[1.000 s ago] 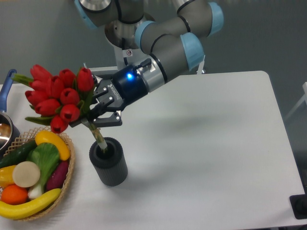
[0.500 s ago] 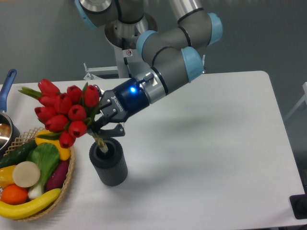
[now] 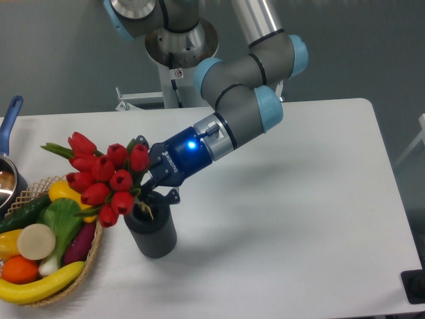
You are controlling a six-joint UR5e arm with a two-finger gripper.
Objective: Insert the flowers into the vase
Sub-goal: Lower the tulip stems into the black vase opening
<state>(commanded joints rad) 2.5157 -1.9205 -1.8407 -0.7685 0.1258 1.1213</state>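
The flowers (image 3: 103,177), red tulip buds with green leaves, lean out to the left over the mouth of the vase (image 3: 152,232). Their stems reach down into the vase's opening. The vase is a dark grey ribbed cylinder standing upright on the white table. My gripper (image 3: 150,189) comes in from the upper right and is shut on the flower stems just above the vase's rim. The lower stem ends are hidden inside the vase.
A wicker basket (image 3: 96,242) with fruit and vegetables sits right beside the vase on its left. A pot with a blue handle (image 3: 10,118) stands at the far left edge. The white table (image 3: 285,219) stretches to the right.
My gripper has moved down and to the right with the flowers, lowering the stems deeper into the vase. The buds now hang lower, close to the basket.
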